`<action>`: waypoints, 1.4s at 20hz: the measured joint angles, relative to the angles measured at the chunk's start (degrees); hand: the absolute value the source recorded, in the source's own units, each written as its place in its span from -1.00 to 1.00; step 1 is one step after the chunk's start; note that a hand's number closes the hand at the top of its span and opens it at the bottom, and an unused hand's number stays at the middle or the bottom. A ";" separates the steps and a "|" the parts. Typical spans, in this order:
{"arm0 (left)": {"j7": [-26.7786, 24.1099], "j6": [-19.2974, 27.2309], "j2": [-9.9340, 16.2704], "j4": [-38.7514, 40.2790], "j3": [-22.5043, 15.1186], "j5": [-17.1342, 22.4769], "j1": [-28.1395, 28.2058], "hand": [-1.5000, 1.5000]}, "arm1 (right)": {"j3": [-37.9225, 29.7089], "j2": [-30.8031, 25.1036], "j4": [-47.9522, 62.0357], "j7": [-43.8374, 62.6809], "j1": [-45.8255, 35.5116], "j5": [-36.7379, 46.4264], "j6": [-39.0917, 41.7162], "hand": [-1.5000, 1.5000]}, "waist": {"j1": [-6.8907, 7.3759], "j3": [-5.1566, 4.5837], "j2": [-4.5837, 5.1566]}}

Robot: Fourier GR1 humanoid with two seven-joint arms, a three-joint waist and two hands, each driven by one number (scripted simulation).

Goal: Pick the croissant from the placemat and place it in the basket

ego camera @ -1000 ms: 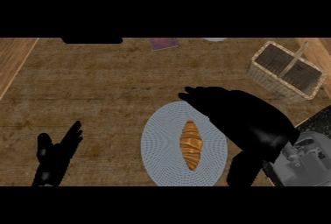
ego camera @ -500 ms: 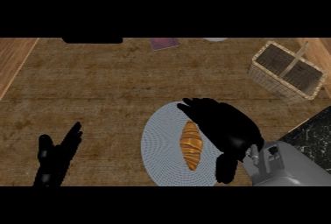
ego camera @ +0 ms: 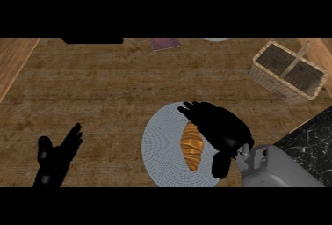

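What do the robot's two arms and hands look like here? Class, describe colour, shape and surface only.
The right hand is black, with a broad rounded back, slim fingers and a thumb. It joins a boxy grey forearm with a paler bracket at the wrist. The left hand is the same black, with slender fingers; its forearm is out of view. No cables or markings are visible.

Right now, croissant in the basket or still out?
Out. The croissant lies on the round placemat, with the right hand over its right side; the basket stands apart at upper right.
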 measured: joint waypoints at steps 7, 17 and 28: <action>1.32 -0.34 -0.84 -0.69 0.46 -0.69 -0.06 0.00 | -0.59 2.07 4.94 -6.57 3.00 6.73 -2.42 -1.00 | 0.00 -0.07 0.05; 1.54 -1.54 -1.41 -0.21 1.72 -1.95 -0.52 0.00 | -1.00 9.03 11.92 -10.40 3.88 14.98 -3.68 -1.00 | 0.01 -0.09 0.04; 2.12 -2.81 -1.96 -1.07 3.04 -2.26 -0.09 0.00 | -1.26 12.11 17.00 -11.53 5.98 21.33 -2.06 -1.00 | -0.04 -0.10 0.04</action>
